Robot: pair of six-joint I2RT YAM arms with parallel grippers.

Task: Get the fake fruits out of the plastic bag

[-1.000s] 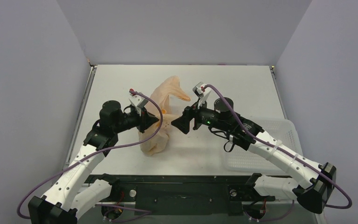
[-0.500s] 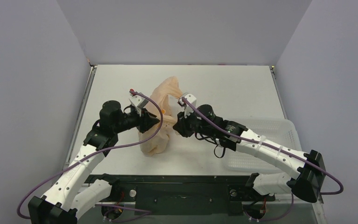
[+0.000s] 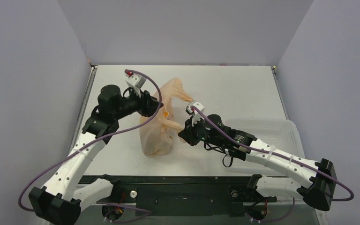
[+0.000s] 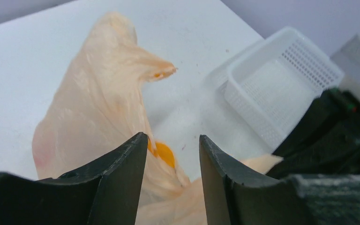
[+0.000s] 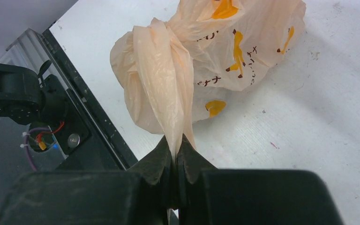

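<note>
The plastic bag (image 3: 157, 133), pale peach and printed with yellow bananas, stands crumpled mid-table between the two arms. My right gripper (image 3: 183, 131) is shut on a twisted strip of the plastic bag (image 5: 168, 84), pinching it at the tips of my right gripper (image 5: 176, 146). My left gripper (image 3: 155, 106) sits at the bag's upper left side. In the left wrist view the left gripper (image 4: 171, 140) stands open, with folds of the plastic bag (image 4: 98, 103) behind and below its fingers. The fake fruits are hidden inside the bag.
A white perforated tray (image 3: 288, 124) lies at the right, partly under the right arm, and shows as the tray (image 4: 281, 79) in the left wrist view. The black front rail (image 5: 89, 108) of the table runs in front of the bag.
The left gripper has opened, let go of the bag and drawn back up and left. The right gripper has closed on a bag strip and moved toward the near edge.
</note>
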